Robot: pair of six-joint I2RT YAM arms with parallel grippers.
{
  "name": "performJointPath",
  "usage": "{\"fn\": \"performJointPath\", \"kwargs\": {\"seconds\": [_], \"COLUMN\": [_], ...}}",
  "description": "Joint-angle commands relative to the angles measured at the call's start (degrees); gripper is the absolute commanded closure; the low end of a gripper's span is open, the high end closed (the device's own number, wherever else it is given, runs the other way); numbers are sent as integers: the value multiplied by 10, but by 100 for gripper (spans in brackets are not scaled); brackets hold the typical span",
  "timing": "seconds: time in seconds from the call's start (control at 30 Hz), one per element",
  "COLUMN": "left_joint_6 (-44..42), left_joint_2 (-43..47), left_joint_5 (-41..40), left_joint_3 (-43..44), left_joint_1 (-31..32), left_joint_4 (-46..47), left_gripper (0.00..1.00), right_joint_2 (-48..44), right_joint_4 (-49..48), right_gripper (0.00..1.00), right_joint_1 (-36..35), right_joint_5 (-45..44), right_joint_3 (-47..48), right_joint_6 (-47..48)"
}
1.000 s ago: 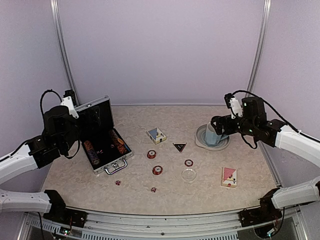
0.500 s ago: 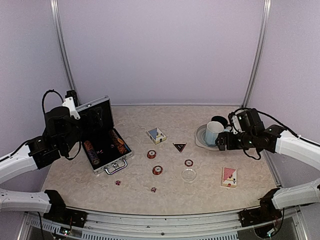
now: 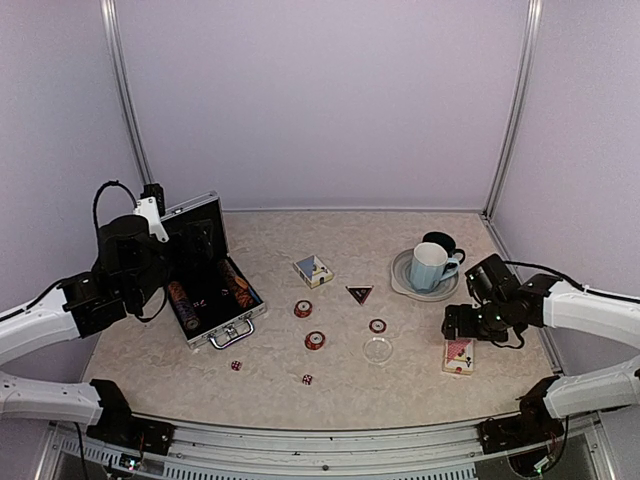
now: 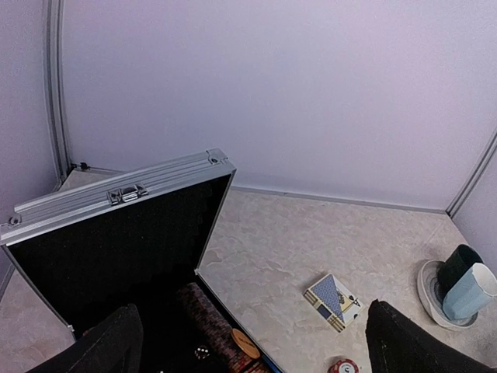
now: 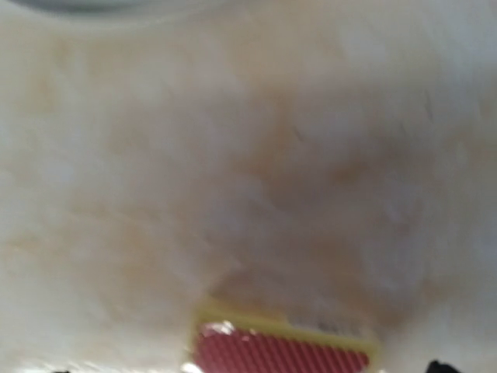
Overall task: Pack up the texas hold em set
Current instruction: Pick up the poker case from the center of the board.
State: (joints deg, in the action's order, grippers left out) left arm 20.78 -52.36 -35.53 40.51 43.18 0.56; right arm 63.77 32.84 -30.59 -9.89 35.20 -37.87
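Right wrist view is blurred, cropping the red card box (image 5: 283, 353).

Blurred beige marbled tabletop (image 5: 233, 155), red-patterned card box (image 5: 279, 357) with a yellow border at the bottom edge

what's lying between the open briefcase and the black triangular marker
In the top view, the blue card box and one red-and-white chip sit between the briefcase and the triangular marker.
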Motion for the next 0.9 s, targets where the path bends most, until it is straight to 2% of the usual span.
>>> {"fn": "performJointPath", "kwargs": {"seconds": [0.0,0.2,0.5,0.77,0.87], "left_joint_6": [6,6,10,11,-3], "left_joint_2": [-10,-10,-9,-15,-31], "left_joint_5": [13,13,25,34,38], "left_joint_3": [-3,-10,-9,-1,20], "left_joint_1": [4,4,5,18,40], "left_joint_4": [13,23,23,16,-3], "left_gripper": [1,1,1,1,1], "right_joint_2": [9,28,43,84,91], "right_joint_4": [16,-13,6,5,2], "right_gripper": [1,1,2,25,39], "right_joint_1": [-7,-38,-97,-119,-124], "right_joint_5": [-3,19,-14,-48,-49], "right_joint_3": [-12,-48,-73,-56,-41], "right_joint_6": [-48,-93,-163,-144,-117]}}
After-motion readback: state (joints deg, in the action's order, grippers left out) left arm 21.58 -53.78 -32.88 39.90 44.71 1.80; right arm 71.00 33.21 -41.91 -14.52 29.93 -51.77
